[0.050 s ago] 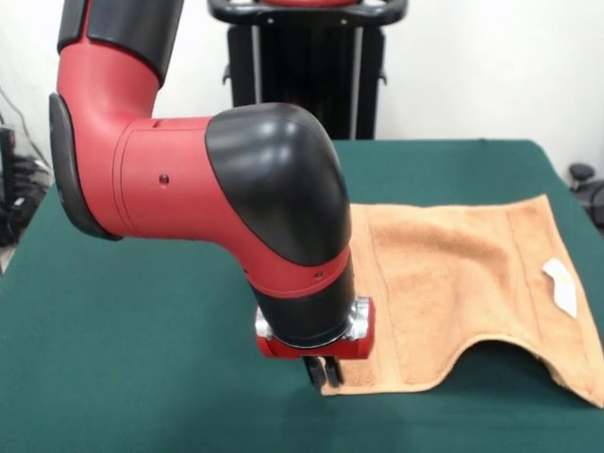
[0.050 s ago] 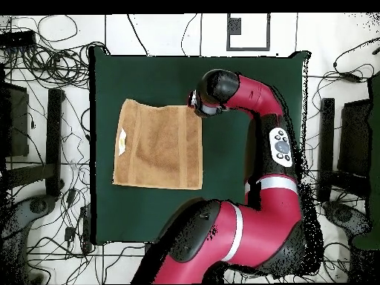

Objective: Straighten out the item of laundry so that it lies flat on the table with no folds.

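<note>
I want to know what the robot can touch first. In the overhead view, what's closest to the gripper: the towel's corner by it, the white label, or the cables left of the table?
1. Towel corner, beside gripper.
2. White label, towel's far side.
3. Cables, beyond the table.

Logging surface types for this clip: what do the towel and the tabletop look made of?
The towel looks like orange-tan terry cloth: a nubby, matte pile, flatter woven bands near one end, and a small white label, probably fabric. The table seems covered in dark green felt or similar cloth: even, matte, no shine or grain, though the weave cannot be made out.
</note>
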Available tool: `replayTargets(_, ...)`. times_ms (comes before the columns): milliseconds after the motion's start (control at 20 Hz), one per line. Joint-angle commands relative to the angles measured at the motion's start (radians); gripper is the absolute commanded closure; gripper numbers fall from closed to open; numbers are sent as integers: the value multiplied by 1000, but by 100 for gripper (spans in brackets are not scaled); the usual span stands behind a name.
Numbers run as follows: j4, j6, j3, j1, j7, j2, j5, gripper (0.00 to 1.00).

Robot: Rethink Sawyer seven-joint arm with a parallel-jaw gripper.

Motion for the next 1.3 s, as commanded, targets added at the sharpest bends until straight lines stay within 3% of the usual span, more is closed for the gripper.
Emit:
replayTargets(50, 85, 28, -3, -29, -191, -21, -104, 100)
replayTargets(1300, 111, 59, 39, -96, -201, -65, -209, 100)
